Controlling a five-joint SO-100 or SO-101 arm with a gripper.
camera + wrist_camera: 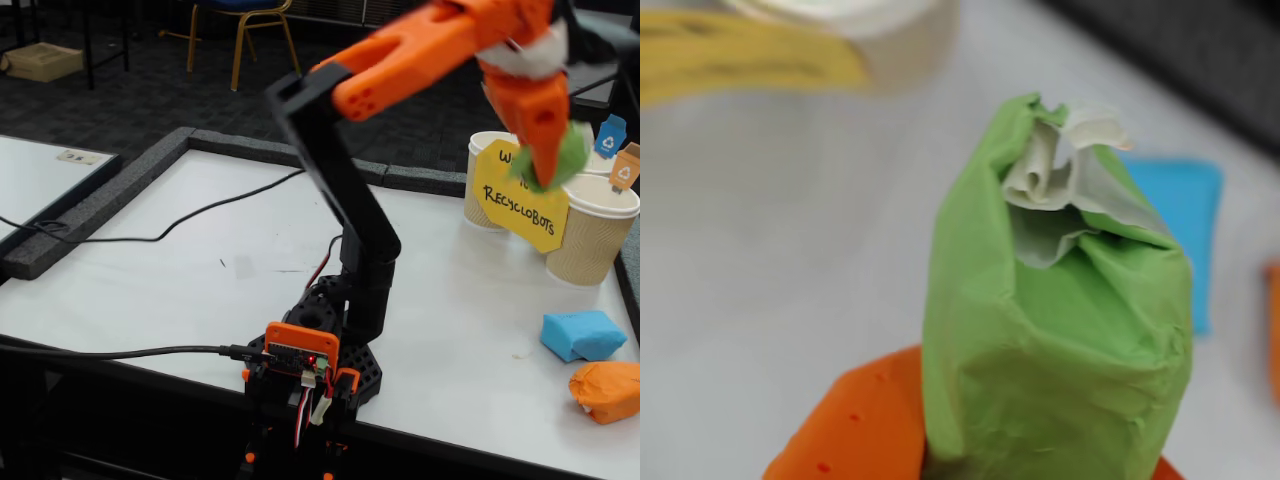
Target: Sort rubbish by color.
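Note:
The green rubbish lump [1060, 330] fills the wrist view, crumpled, with white paper showing at its top. My orange gripper [548, 165] is shut on it and holds it in the air in front of the paper cups; in the fixed view the green lump [568, 152] shows beside the fingers. An orange finger [855, 425] shows at the bottom of the wrist view. The blue lump [583, 334] and the orange lump [608, 390] lie on the white table at the right, near its front edge.
Beige paper cups [592, 235] with coloured tags stand at the back right, behind a yellow sign [517, 200]. The arm's base [315, 365] sits at the table's front edge. A black cable [150, 235] runs across the table's left half. A raised dark rim [120, 190] borders the table.

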